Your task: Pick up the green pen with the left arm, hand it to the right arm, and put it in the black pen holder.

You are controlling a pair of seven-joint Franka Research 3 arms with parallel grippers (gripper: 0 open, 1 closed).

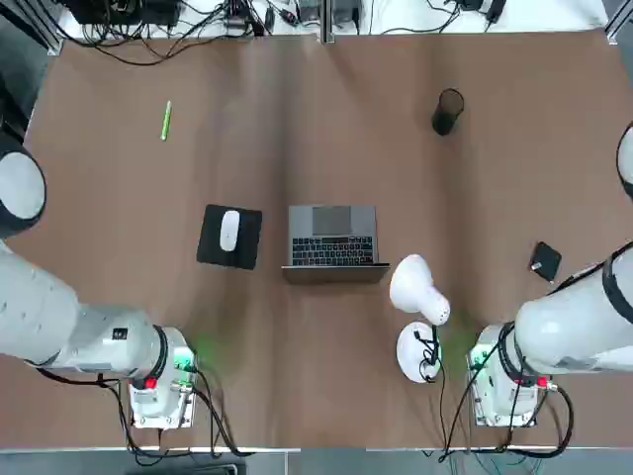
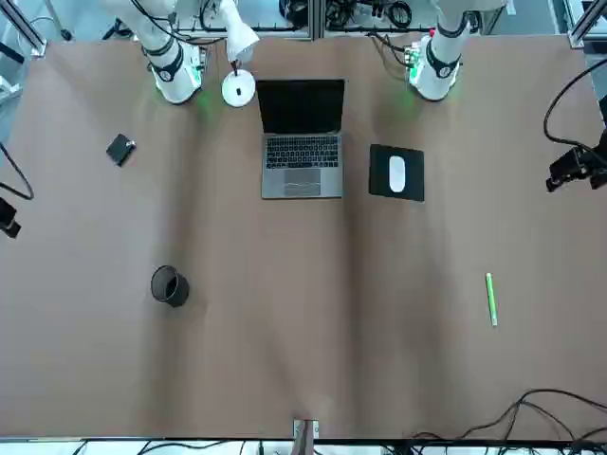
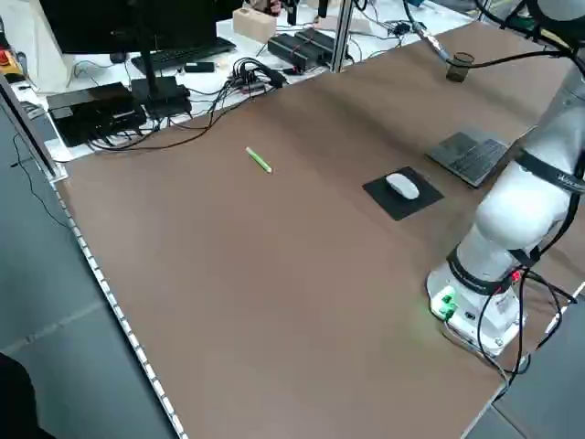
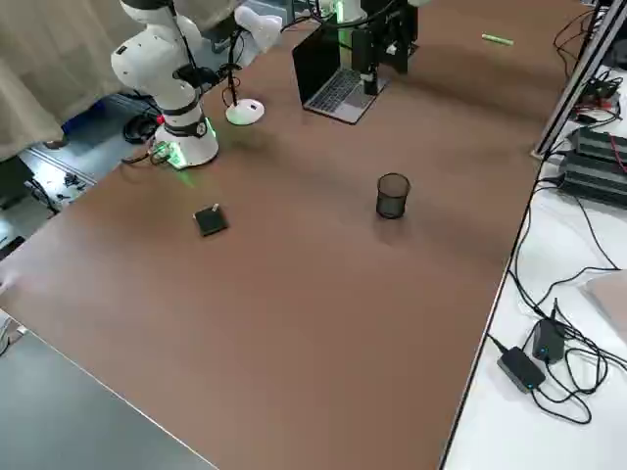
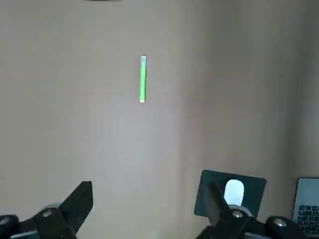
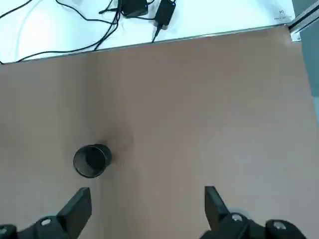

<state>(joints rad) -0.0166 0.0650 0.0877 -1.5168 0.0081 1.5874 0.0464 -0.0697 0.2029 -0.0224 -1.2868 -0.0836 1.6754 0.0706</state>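
Brown counter [image 1: 316,148], cabled edge beyond. Green pen [image 1: 166,120] flat, far left; black pen holder [image 1: 447,111] upright, far right. Left tool [image 5: 144,211], right tool [image 6: 147,211]: wide open, empty, well short.

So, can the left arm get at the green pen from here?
Probably yes. The green pen lies alone on bare table on the left arm's side, nothing beside or over it. The left gripper hangs above with fingers open, the mouse pad well clear of the path.
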